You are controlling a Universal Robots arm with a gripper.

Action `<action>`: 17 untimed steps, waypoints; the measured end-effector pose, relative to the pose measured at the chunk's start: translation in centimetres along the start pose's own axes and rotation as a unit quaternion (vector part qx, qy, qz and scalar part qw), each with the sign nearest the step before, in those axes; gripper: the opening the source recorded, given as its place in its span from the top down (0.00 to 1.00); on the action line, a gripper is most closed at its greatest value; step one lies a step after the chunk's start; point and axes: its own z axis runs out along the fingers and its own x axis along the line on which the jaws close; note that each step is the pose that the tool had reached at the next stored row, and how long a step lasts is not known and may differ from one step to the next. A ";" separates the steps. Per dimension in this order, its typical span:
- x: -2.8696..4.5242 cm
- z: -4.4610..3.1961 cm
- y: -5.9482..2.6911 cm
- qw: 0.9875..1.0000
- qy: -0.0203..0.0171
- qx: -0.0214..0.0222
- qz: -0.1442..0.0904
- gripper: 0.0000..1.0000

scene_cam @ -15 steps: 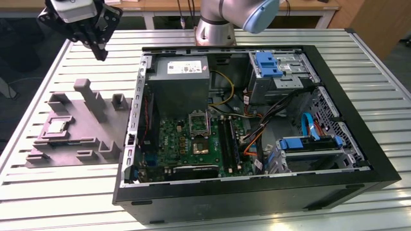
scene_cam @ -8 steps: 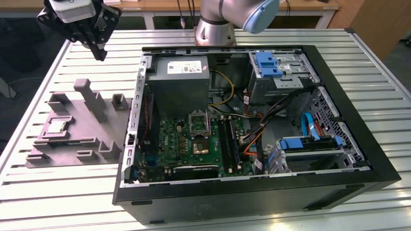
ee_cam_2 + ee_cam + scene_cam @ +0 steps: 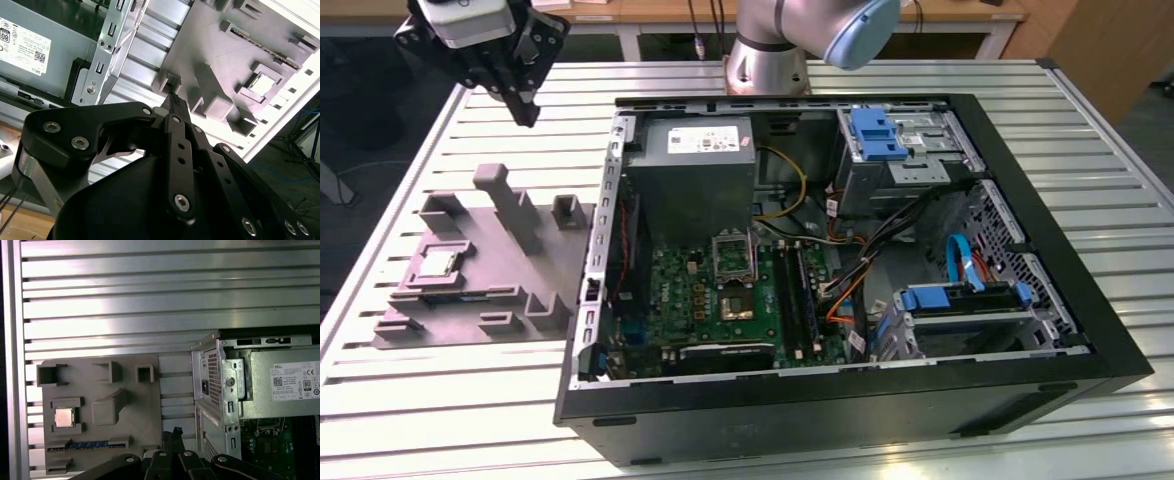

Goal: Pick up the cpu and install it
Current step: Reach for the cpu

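- While the cpu [image 3: 438, 262] lies in a square recess of the grey tray [image 3: 487, 300], we see the gripper [image 3: 528, 116] hanging above the tray's edge, clear of it.
- Its fingers [image 3: 175, 125] seem pressed together on nothing, their tips partly hidden.

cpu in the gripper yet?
No, the cpu sits in its pocket in the grey tray, apart from the gripper.
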 end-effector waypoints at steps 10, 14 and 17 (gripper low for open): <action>0.81 0.07 -0.07 1.000 0.000 0.000 0.000 0.89; 0.94 0.07 -0.07 1.000 0.000 0.000 0.000 0.89; 1.06 0.06 -0.08 1.000 0.000 0.000 0.000 0.89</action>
